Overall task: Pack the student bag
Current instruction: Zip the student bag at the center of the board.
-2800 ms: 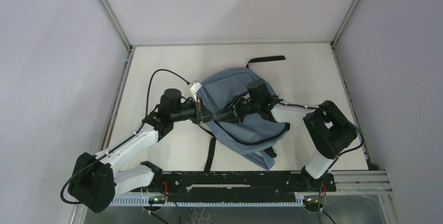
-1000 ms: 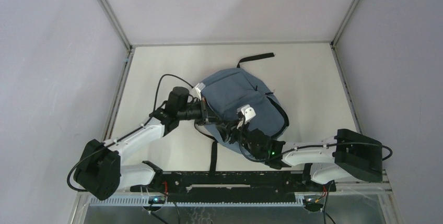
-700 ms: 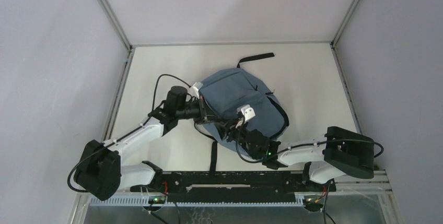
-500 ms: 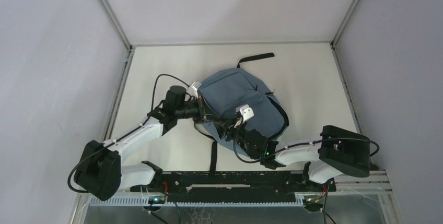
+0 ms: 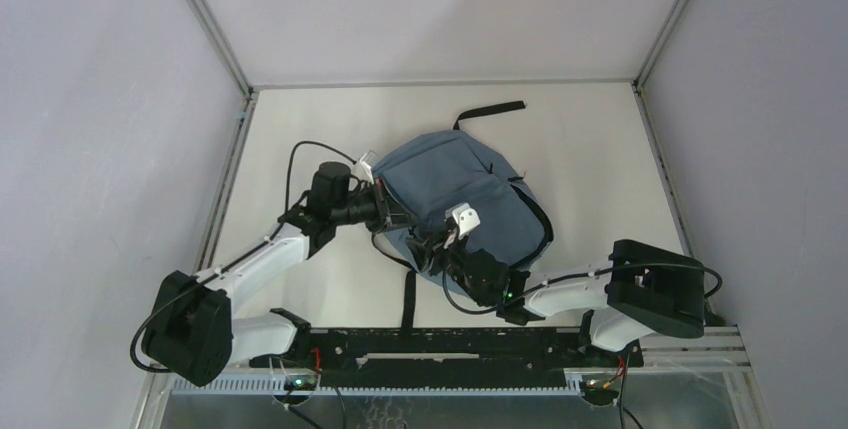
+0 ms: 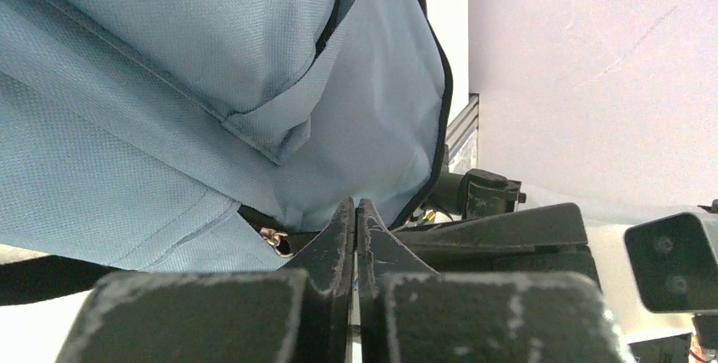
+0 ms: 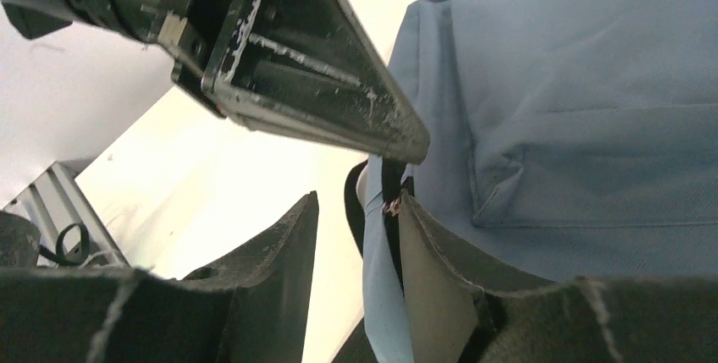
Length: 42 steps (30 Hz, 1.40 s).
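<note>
The student bag [image 5: 462, 187], dusty blue with black zip lines, lies mid-table. My left gripper [image 5: 404, 221] is at its left edge, jaws pressed shut on the fabric beside the zip. In the left wrist view the left gripper [image 6: 356, 207] meets the bag [image 6: 212, 75] just right of a small metal zip pull [image 6: 273, 239]. My right gripper [image 5: 427, 247] is low at the bag's near-left edge. In the right wrist view the right gripper [image 7: 356, 204] stands open, the bag's blue edge [image 7: 381, 295] and black zip strip lying between its fingers against the right finger [image 7: 428, 270].
One black strap [image 5: 490, 110] trails toward the back of the table, another [image 5: 406, 297] toward the front rail [image 5: 440, 341]. Metal frame posts [image 5: 215, 34] and grey walls enclose the table. The left gripper's fingers [image 7: 322, 75] hang just above my right gripper.
My right arm has swung round toward the front, its gripper staying by the bag's near-left edge, then crept left. The left gripper has drawn the bag's edge slightly left. The right jaws opened slightly.
</note>
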{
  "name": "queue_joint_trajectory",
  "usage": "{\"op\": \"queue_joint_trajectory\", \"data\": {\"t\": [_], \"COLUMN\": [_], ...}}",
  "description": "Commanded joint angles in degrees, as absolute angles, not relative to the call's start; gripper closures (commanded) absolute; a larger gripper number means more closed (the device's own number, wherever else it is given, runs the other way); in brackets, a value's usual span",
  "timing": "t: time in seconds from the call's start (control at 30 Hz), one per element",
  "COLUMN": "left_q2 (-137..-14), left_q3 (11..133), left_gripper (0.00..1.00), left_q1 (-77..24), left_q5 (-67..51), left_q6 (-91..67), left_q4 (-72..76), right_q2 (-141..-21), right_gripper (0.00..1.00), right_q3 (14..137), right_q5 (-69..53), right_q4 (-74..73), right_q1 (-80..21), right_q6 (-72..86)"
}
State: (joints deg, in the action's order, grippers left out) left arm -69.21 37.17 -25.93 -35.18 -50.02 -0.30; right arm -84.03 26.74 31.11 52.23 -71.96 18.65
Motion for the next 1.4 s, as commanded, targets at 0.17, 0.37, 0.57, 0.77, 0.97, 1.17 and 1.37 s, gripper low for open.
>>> {"op": "queue_joint_trajectory", "data": {"t": [0.17, 0.37, 0.57, 0.77, 0.97, 1.17, 1.37], "left_q2": [-67.6, -67.9, -67.5, -68.0, -67.9, -68.1, -65.7], "left_q3": [34.9, 35.0, 35.1, 35.0, 35.0, 34.9, 35.7], "left_gripper": [1.00, 1.00, 1.00, 1.00, 1.00, 1.00, 0.40], "left_q1": [-24.4, -24.3, -24.3, -24.3, -24.3, -24.4, -23.5], "left_q5": [-38.9, -39.4, -39.6, -39.9, -39.8, -40.0, -38.4], "left_q6": [-52.1, -52.1, -52.1, -52.2, -52.4, -52.3, -49.3], "left_q4": [6.6, 6.7, 6.7, 6.8, 7.1, 7.2, 5.5], "right_q2": [-83.2, -87.3, -89.7, -91.3, -92.6, -92.0, -91.0], "right_gripper": [0.51, 0.50, 0.50, 0.55, 0.71, 0.91, 1.00], "right_q3": [27.5, 29.2, 30.6, 32.2, 33.0, 33.0, 33.0], "right_q5": [31.5, 32.1, 31.3, 30.1, 29.5, 29.6, 30.6], "right_q4": [53.3, 56.9, 59.2, 58.9, 58.9, 57.6, 55.6], "right_q1": [-73.2, -71.7, -69.4, -67.9, -66.9, -66.7, -67.1], "right_q6": [18.8, 18.3, 18.3, 18.4, 19.7, 19.5, 19.3]}}
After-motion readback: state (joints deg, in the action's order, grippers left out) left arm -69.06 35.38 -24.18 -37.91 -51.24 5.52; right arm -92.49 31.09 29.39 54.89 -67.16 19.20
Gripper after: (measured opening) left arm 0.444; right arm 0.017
